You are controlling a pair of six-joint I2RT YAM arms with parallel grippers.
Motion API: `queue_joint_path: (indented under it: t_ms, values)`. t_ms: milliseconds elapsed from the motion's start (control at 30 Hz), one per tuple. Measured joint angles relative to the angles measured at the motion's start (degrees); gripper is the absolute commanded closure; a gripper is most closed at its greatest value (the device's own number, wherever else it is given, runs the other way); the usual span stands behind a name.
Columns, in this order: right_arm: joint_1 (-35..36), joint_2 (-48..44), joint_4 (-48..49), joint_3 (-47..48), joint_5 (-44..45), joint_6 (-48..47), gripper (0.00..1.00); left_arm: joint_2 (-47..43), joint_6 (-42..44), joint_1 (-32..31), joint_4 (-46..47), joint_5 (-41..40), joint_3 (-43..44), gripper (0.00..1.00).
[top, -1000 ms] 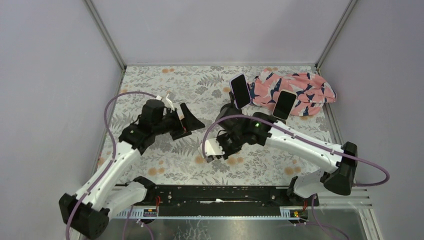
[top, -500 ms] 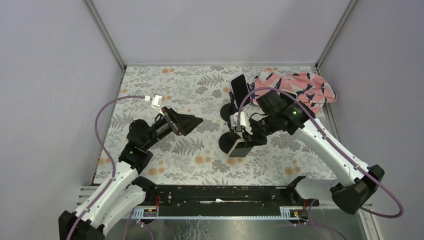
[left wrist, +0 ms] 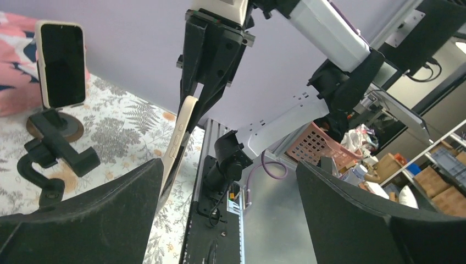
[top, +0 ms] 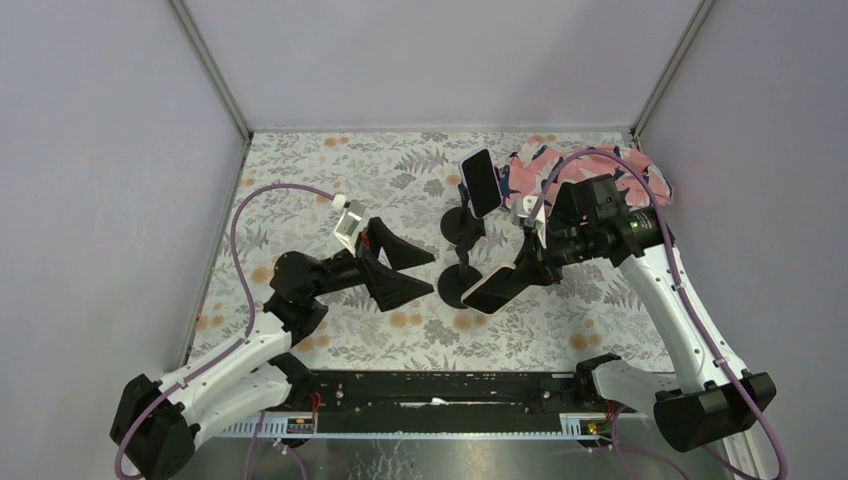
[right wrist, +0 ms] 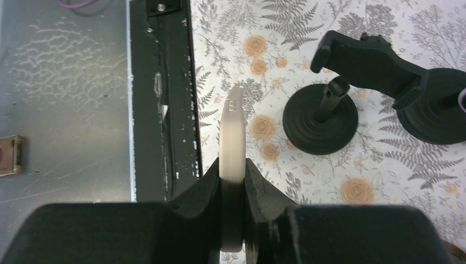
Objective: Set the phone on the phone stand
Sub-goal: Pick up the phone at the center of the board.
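Right gripper (top: pixel 527 268) has swung the phone (top: pixel 490 288), pinched edgewise in its closed fingers, from over the empty phone stand (top: pixel 450 291) to just beside it; seating apparently remains. Left gripper (top: pixel 412 270), fingers spread wide, waits near the stand.

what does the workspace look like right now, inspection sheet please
surface: table, floral pattern
job's things: phone held, close to empty stand; second phone sits on far stand
clutter: cloth, pink, far right
grippers: left gripper open, empty; right gripper shut on phone
cables: left cable and right cable, purple, loop above the arms
surroundings: walls, lavender, three sides
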Motion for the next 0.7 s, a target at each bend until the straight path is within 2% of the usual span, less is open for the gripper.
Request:
queue_joint_path:
  t_ms: [167, 300, 700]
  values:
    - [-0.35, -0.07, -1.38, -0.02, -3.37, -0.68, 0.96, 0.04, 0.81, -1.18, 7.52, 0.44, -3.08, 0.07]
    - [-0.35, 0.17, -2.23, -0.15, -6.62, -1.14, 0.95, 1.36, 2.51, -3.21, 9.86, 0.24, -4.55, 0.11]
    - [-0.33, 6.12, -4.61, 0.61, -10.95, -2.1, 0.96, 5.29, 18.78, -13.09, -0.74, -8.07, -0.22, 0.12]
